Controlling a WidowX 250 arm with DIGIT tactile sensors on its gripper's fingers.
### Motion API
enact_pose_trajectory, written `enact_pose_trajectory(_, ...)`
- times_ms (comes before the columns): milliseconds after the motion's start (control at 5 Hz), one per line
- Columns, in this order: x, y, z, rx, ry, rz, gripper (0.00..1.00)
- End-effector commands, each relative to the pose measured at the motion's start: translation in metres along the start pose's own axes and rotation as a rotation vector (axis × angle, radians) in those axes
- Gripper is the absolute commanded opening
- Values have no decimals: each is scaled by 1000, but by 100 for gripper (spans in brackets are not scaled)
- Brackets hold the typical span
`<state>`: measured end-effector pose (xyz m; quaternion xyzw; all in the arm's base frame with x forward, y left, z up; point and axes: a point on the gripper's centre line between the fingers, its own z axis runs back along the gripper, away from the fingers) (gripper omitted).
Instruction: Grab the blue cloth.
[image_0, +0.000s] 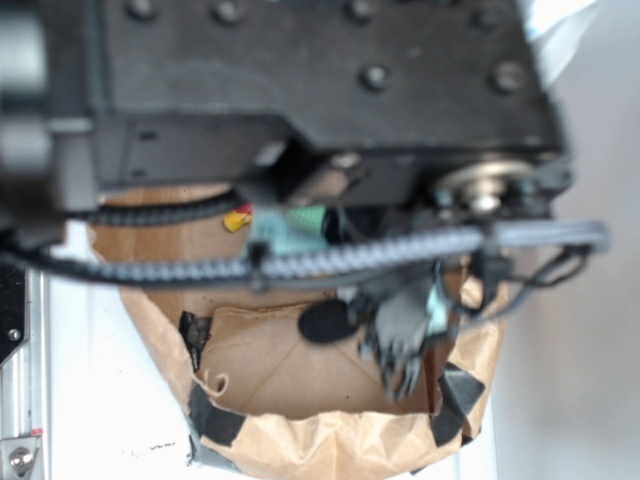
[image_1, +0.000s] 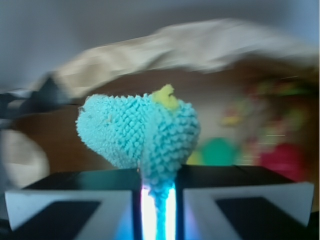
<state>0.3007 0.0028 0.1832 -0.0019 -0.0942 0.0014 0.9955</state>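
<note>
Two black gripper fingers (image_1: 90, 192) clamp one blue cloth (image_1: 140, 135), which bulges up between them with one yellow patch (image_1: 165, 96) on top. Behind it, one brown paper bag (image_0: 300, 440) lies open; its blurred contents cannot be counted.

A brown paper bag (image_0: 300, 370), crumpled and lying open, fills the lower centre of the exterior view, its torn rim patched with black tape (image_0: 215, 415). It rests on a white table (image_0: 110, 400). In the wrist view, a blurred green round object (image_1: 218, 151) and a red shape (image_1: 282, 161) sit at right.
</note>
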Motion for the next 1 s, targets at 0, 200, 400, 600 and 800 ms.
enact_pose_trajectory(0, 1, 16, 44, 34, -213, -107, 0)
enact_pose_trajectory(200, -6, 8, 35, 19, -238, -163, 0)
enact_pose_trajectory(400, -8, 2, 28, 40, -178, -153, 0)
enact_pose_trajectory(600, -14, 1, 23, 59, -109, -149, 0)
enact_pose_trajectory(800, -12, -2, 20, 45, -93, -114, 0)
